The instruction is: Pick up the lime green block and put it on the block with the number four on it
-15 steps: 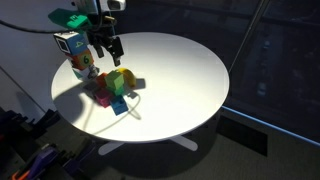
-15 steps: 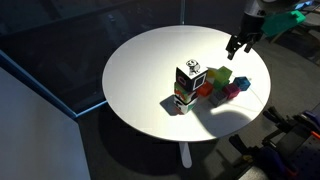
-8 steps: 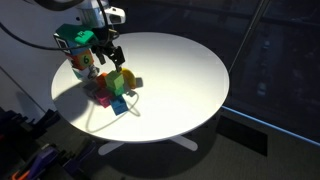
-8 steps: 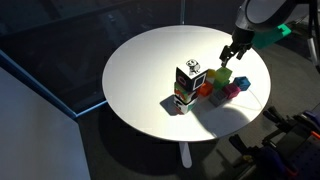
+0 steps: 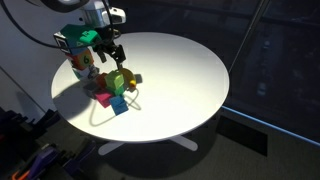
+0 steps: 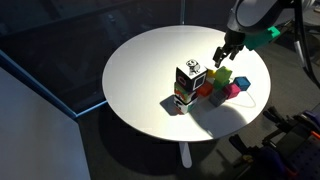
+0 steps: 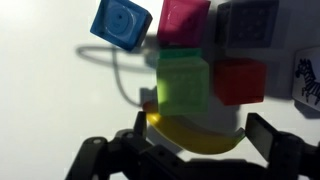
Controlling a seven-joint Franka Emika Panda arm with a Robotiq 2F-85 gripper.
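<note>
The lime green block (image 7: 183, 82) lies in a cluster of toy blocks; it shows in both exterior views (image 5: 121, 80) (image 6: 224, 75). A yellow banana (image 7: 195, 130) lies against it on the side nearer the wrist camera. My gripper (image 7: 200, 135) is open and empty, just above the cluster, its fingers on either side of the banana; it shows in both exterior views (image 5: 112, 55) (image 6: 221, 58). The block with white edges and black faces (image 5: 68, 43) tops a short stack beside the cluster. I cannot read a number on it.
Round the lime block lie a blue block (image 7: 122, 22), a magenta block (image 7: 183, 18), a grey block (image 7: 250, 20) and a red block (image 7: 240, 80). A zebra-marked block (image 7: 308, 80) is at the right edge of the wrist view. All stand on a round white table (image 5: 185, 70).
My gripper has come down and shifted a little, still over the cluster of blocks. The blocks have not moved.
</note>
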